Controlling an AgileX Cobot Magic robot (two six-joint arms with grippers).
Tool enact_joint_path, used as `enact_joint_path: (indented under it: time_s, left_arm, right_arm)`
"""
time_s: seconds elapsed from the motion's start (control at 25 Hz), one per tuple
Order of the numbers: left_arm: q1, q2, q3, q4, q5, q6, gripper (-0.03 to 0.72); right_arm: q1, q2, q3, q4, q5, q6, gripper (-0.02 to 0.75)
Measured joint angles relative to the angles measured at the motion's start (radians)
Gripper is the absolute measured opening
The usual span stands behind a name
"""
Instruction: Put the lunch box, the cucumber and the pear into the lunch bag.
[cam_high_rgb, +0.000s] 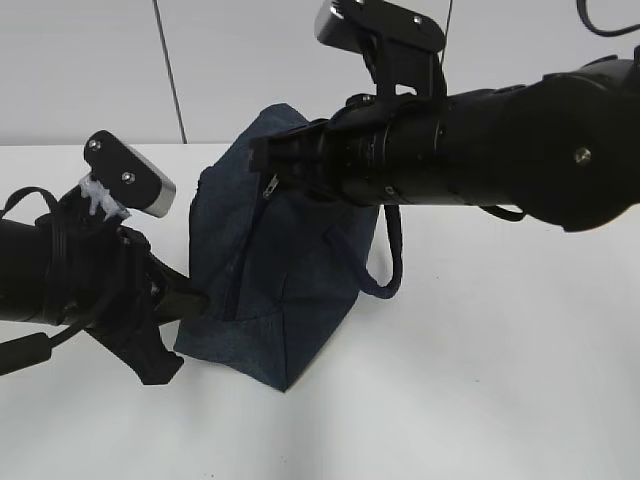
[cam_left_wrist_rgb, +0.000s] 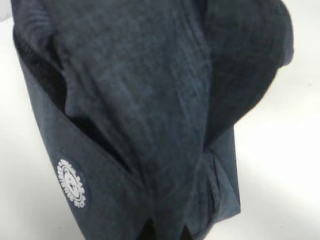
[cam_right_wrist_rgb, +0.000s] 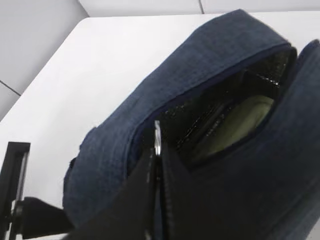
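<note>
Exterior view: lunch bag (cam_high_rgb: 280, 270) stands on the white table (cam_high_rgb: 480, 380), dark denim, loop handle (cam_high_rgb: 388, 262) hanging at its right side. Left gripper (cam_high_rgb: 185, 305) presses against the bag's lower left flank, jaws together, apparently nipping fabric, though the contact is dark and hard to read. Right gripper (cam_high_rgb: 270, 165) reaches across at the bag's top, beside the zipper line; jaws closed. No cucumber or pear lies loose on the table in any view.

Left wrist view: mostly filled with blurred denim. A round white logo patch (cam_left_wrist_rgb: 71, 183) shows low on the bag's side. The gripper's own fingers are not clear here; only dark tips at the bottom edge. Whether cloth is truly held I cannot tell from this view.

Right wrist view: right gripper's fingers (cam_right_wrist_rgb: 142, 200) pressed together on a thin metal piece, likely the zipper pull (cam_right_wrist_rgb: 157, 137). The bag mouth is partly open. Inside, against glossy dark lining, a pale sage-green surface (cam_right_wrist_rgb: 235, 125), most likely the lunch box lid.

Judgement: loading looks finished or nearly so; the zipper seems the work in hand. Cucumber and pear are unseen, presumably inside, unconfirmed.
</note>
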Motion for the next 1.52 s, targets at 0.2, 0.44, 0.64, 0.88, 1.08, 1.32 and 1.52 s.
enact_joint_path:
  time_s: [0.2, 0.44, 0.64, 0.88, 1.08, 1.32, 1.52]
  left_arm:
    - [0.0, 0.0, 0.0, 0.0, 0.003, 0.0, 0.005]
    - [0.0, 0.0, 0.0, 0.0, 0.007, 0.0, 0.005]
    - [0.0, 0.0, 0.0, 0.0, 0.021, 0.0, 0.005]
    - [0.0, 0.0, 0.0, 0.0, 0.024, 0.0, 0.005]
    - [0.0, 0.0, 0.0, -0.003, 0.024, 0.0, 0.005]
    - [0.0, 0.0, 0.0, -0.003, 0.029, 0.0, 0.005]
    - [0.0, 0.0, 0.017, 0.0, 0.032, 0.0, 0.004]
  right_arm:
    - [-0.038, 0.0, -0.002, 0.003, 0.0, 0.0, 0.0]
    - [-0.056, 0.012, -0.022, 0.011, -0.028, 0.0, 0.0]
    - [-0.061, 0.078, -0.092, 0.013, -0.03, 0.001, 0.0]
    - [-0.083, 0.135, -0.155, 0.015, -0.015, 0.001, 0.0]
    - [-0.094, 0.156, -0.177, -0.007, 0.018, 0.001, 0.0]
    - [-0.126, 0.158, -0.181, -0.018, 0.012, 0.001, 0.0]
    - [-0.138, 0.158, -0.195, -0.029, 0.019, -0.001, 0.0]
